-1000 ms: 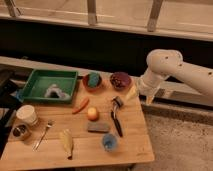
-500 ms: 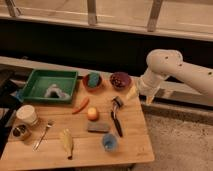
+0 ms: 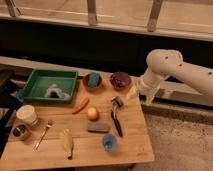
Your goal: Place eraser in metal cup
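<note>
Seen from my remote console: the gripper (image 3: 141,95) hangs right of centre frame, over the far right edge of the desk (image 3: 136,134). Its fingers are spread and hold nothing. The eraser (image 3: 98,127) lies flat at lower middle, just below the orange fruit (image 3: 92,114) and left of the black-handled brush (image 3: 116,116). The metal cup (image 3: 21,132) stands at lower left beside the white cup (image 3: 27,115), well apart from the eraser, with a fork (image 3: 44,135) between them.

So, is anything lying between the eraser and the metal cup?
Yes. A fork lies between the eraser and the metal cup, a banana near it. The tool hangs open over the right edge of the table.
</note>
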Controlling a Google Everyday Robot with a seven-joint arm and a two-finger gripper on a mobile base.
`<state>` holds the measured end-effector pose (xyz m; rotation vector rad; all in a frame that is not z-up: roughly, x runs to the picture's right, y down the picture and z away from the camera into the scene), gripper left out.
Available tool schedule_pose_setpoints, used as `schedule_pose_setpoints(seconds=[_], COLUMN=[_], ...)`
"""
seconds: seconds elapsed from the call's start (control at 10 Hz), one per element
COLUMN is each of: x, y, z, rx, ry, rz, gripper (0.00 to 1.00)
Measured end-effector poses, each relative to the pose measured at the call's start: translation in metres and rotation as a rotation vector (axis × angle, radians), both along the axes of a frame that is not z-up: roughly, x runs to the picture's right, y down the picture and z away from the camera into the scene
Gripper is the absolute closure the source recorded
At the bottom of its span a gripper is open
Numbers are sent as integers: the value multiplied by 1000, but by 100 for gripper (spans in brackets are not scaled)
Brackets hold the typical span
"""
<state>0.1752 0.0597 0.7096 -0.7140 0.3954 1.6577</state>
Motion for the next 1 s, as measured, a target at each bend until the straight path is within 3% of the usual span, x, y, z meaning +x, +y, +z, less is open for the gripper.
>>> schedule_pose_setpoints(seconds=[0.5, 0.8, 1.0], x=[0, -31, -74], y=[1, 7, 16], z=[1, 7, 12], rx=[-2, -15, -22], ry=[3, -39, -115], rz=[-17, -132, -241], gripper=[32, 32, 32])
